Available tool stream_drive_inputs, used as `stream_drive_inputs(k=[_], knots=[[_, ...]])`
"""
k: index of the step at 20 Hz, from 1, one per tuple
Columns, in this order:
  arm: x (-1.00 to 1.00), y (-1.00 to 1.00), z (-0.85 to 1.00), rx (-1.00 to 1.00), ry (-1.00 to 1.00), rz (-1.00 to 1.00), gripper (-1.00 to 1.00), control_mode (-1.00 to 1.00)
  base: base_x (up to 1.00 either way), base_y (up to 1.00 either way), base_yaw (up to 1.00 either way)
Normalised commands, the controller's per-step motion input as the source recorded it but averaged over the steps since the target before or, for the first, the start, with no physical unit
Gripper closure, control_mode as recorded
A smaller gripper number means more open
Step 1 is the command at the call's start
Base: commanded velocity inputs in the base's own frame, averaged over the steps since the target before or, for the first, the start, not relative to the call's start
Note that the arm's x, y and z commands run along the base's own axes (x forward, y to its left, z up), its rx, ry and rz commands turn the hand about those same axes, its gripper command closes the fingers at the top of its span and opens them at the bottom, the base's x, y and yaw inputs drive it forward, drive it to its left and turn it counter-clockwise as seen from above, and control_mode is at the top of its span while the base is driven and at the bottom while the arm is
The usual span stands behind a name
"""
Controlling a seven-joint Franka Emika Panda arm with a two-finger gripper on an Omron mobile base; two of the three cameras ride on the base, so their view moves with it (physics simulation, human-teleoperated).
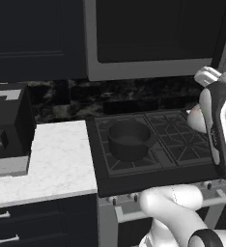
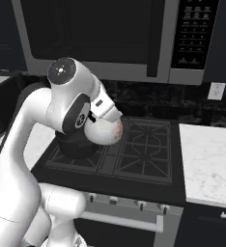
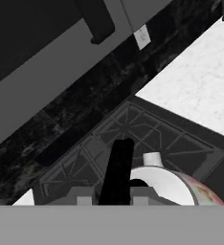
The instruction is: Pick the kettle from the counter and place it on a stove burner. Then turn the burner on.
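The small silvery-white kettle with its orange sheen hangs over the middle of the black cooktop, just right of the dark pot. My gripper is shut on its thin black upright handle. In the hand view the kettle's round body and short spout lie at the bottom, with a burner grate beyond. In the left base view the kettle peeks out from behind my forearm, over the right-hand burner grates. The free burner grates lie to the kettle's right. I cannot tell whether the kettle touches the grate.
A larger dark round pot sits on the front left burner. White marbled counter lies left of the stove with a black appliance on it, and more counter lies right. Knobs line the stove front. A microwave hangs overhead.
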Motion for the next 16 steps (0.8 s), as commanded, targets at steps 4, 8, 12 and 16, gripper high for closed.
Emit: stream_drive_inputs(k=[4, 8, 12, 16], knots=[[0.22, -0.86, -0.85, 0.01, 0.01, 0.23, 1.00, -1.00, 0.00, 0.00, 0.00], [0.24, -0.20, -0.86, -0.10, -0.11, 0.03, 1.00, -1.00, 0.00, 0.00, 0.00], [0.24, -0.02, -0.75, -0.06, -0.19, 0.04, 1.00, -1.00, 0.00, 0.00, 0.00], [0.54, 0.00, -0.51, 0.00, -0.03, 0.00, 1.00, -1.00, 0.00, 0.00, 0.00]])
